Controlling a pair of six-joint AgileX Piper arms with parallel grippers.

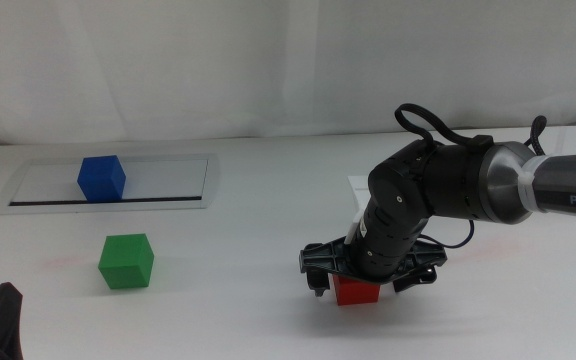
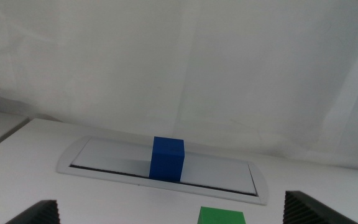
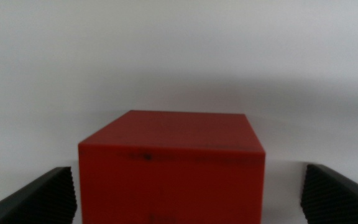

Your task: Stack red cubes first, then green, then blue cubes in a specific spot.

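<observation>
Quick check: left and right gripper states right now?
Left gripper: open, holding nothing, waiting at the table's near left edge.
Right gripper: open, jaws either side of the red cube, not clamped.

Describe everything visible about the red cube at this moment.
The red cube is small, solid and matte, with a faint dark scuff near its front top edge in the right wrist view. It sits upright on the white table, on the right side of the middle view, between the open jaws of the right gripper, which do not touch it.

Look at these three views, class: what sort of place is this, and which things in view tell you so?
Probably a robotics lab test bench: a plain white table, a robot arm's right hand around a red cube, and green and blue cubes set out.
</observation>
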